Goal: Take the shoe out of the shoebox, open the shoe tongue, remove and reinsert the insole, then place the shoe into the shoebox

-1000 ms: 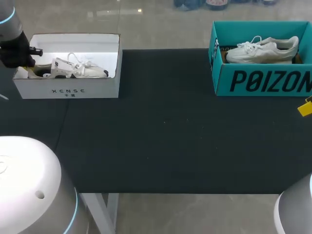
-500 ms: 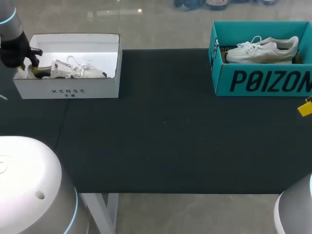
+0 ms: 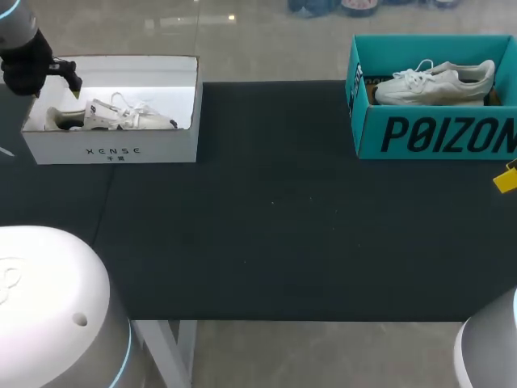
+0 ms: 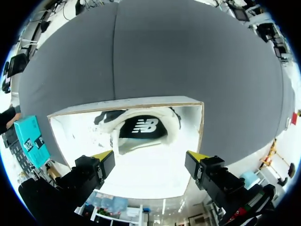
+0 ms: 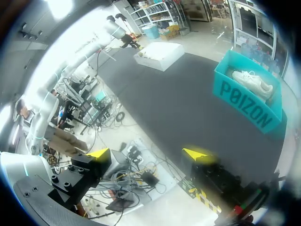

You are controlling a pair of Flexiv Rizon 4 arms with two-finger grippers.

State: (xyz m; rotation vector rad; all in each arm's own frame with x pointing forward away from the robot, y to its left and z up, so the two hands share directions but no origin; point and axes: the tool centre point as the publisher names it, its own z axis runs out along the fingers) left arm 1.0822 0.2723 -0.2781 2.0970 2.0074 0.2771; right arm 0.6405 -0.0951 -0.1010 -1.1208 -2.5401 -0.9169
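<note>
Head view: left gripper (image 3: pixel 69 79) is positioned at upper left of frame, above the left end of the white shoebox (image 3: pixel 113 149), with nothing gripped. In left wrist view its fingers are seen spread wide, and the shoe (image 4: pixel 141 129) lies ahead of and between them, heel end facing the gripper. The shoe is laid along the box's length, so its long axis runs left–right in head view, heel left, toe right. Judged: the shoe is released and the left gripper is rising away from the heel, and the left arm is far nearer. Teal shoebox (image 3: pixel 436 133) with a second shoe (image 3: pixel 432 81) is located at upper right. Right gripper (image 3: pixel 506 176) is seen at the right edge, below that box, fingers wide and empty.
</note>
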